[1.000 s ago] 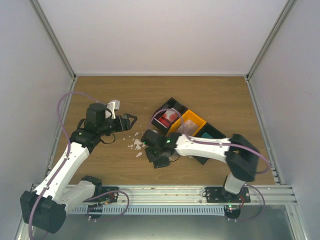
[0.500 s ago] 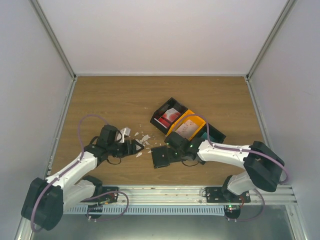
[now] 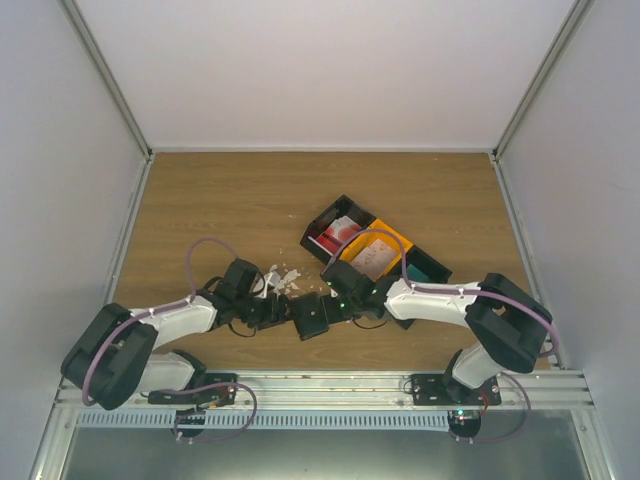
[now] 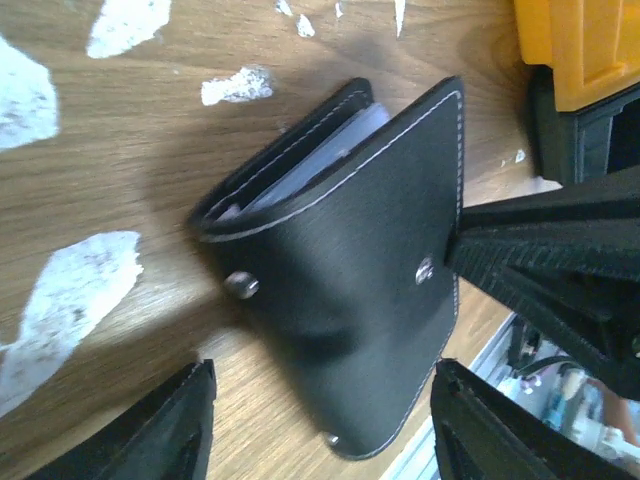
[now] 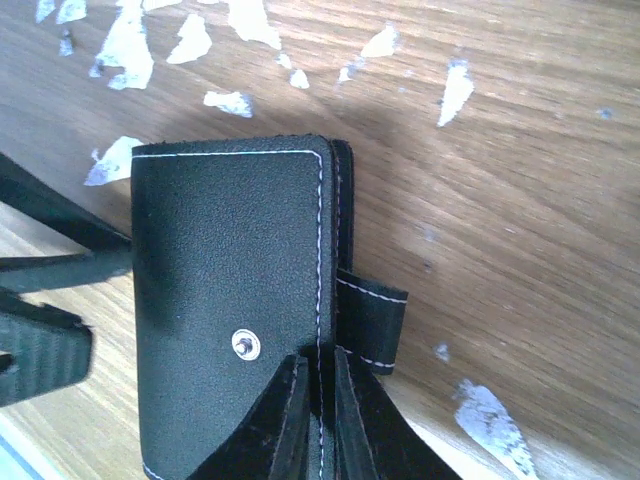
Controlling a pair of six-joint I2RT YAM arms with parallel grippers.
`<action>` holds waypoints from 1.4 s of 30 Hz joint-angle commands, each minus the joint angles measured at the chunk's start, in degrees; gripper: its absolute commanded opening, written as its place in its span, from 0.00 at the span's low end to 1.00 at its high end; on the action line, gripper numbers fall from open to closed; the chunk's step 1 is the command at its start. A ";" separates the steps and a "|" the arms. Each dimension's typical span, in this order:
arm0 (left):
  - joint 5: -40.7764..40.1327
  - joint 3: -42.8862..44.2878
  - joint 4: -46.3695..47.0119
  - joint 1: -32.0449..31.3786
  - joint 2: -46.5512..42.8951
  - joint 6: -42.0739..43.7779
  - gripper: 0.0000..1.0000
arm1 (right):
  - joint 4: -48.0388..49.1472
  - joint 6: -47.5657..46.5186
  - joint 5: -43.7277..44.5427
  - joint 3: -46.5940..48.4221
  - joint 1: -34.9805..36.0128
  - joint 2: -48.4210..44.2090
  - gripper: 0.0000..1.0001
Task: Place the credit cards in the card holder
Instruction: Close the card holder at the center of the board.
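Where the two arms meet near the middle of the worktop's front edge, we see the black card holder (image 4: 340,300) lying folded. Our right gripper (image 5: 318,400) pinches its edge between nearly closed fingers. Our left gripper (image 4: 320,425) is spread wide, one finger on each side of the holder. Credit cards (image 3: 338,232) sit in open bins (image 3: 396,240) further back, right of centre. White scraps (image 3: 283,277) lie nearby.
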 commanded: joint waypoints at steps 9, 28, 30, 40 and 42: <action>-2.93 1.03 1.91 -1.09 9.12 3.78 0.36 | 7.26 -5.48 -4.66 -0.39 -0.24 -0.27 0.14; -6.02 4.99 -3.27 -1.09 13.50 10.57 0.26 | -2.65 -14.32 2.63 -4.38 -0.06 -6.69 0.43; -5.96 5.00 -3.26 -1.09 13.51 10.29 0.27 | -3.14 -14.99 3.98 -2.57 0.84 -4.06 0.43; -6.34 4.48 -3.69 -1.13 13.56 10.00 0.25 | -4.81 -12.88 15.04 0.86 2.13 2.12 0.38; -6.42 4.39 -3.68 -1.09 13.30 9.84 0.25 | -5.18 -9.89 20.20 0.06 2.07 2.15 0.37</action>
